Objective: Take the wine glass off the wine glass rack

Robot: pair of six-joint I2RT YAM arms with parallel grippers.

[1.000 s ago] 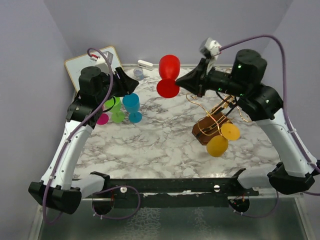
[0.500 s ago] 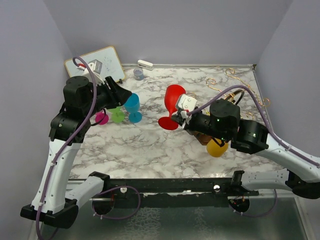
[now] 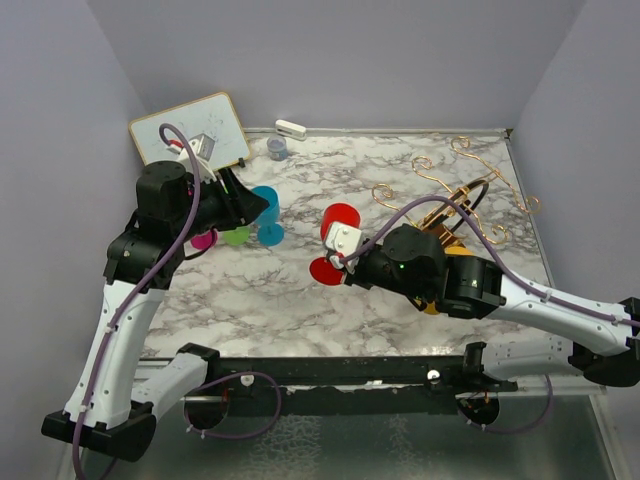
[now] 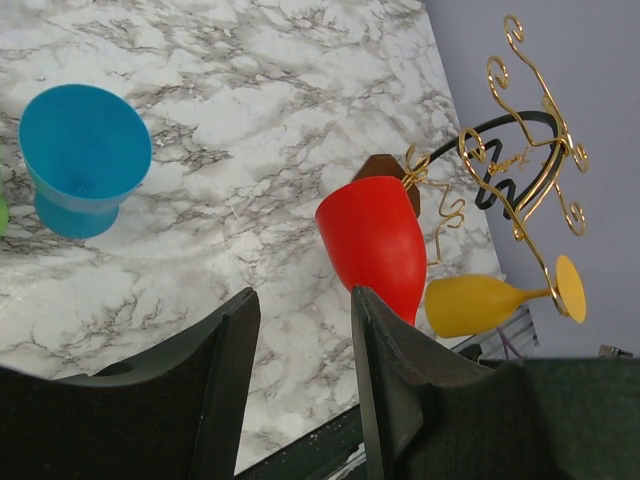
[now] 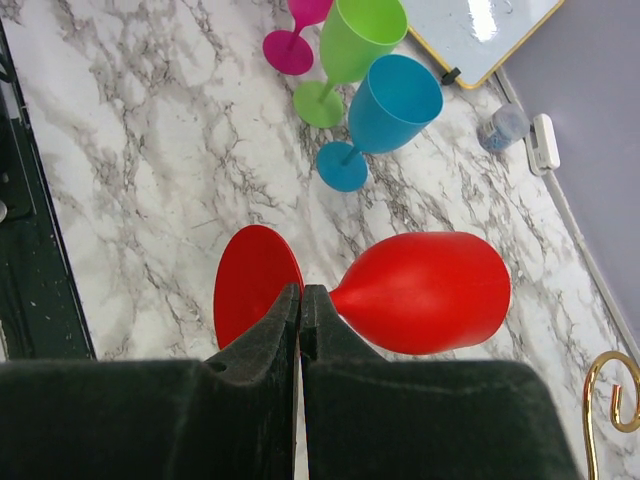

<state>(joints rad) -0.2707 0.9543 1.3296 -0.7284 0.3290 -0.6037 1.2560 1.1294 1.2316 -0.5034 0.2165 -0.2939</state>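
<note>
Wine glass point(image 5: 420, 293) between right jaws

Right claw point(image 5: 300, 292) pinched shut (high, extended); left claw point(image 4: 303, 300) parted.

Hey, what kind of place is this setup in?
Probably a robot test cell, not a home: a marble-print table boxed in by plain walls, bright plastic-looking glasses as props, a small whiteboard in the corner.

No legible text, brand, number or sign is found in any view. The white rectangular board with a pale yellow rim point(image 3: 195, 120), at the far left corner, carries faint dark marks, too small and blurred to read.
</note>
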